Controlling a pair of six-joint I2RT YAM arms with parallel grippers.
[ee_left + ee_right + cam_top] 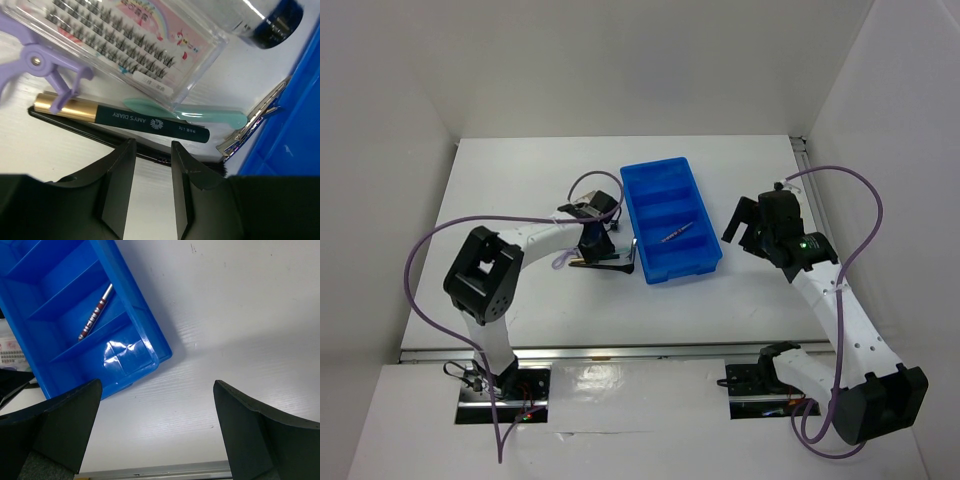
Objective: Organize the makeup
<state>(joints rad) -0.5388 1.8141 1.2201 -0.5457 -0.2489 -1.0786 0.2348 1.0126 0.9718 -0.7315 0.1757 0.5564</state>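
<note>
In the left wrist view a heap of makeup lies beside the blue tray: a clear lash packet with pink print, a lilac looped piece, a dark green tube with a gold cap, a mint stick, a silver clip, a clear vial with a dark cap and a thin black brush. My left gripper is low over the heap. It is open a little and empty, with its tips at the black brush. A striped pencil lies in a tray compartment. My right gripper is wide open and empty.
The blue compartment tray stands in the middle of the white table. My right gripper hovers just right of the tray over bare table. White walls enclose the table on the left, back and right. A metal strip runs along the front edge.
</note>
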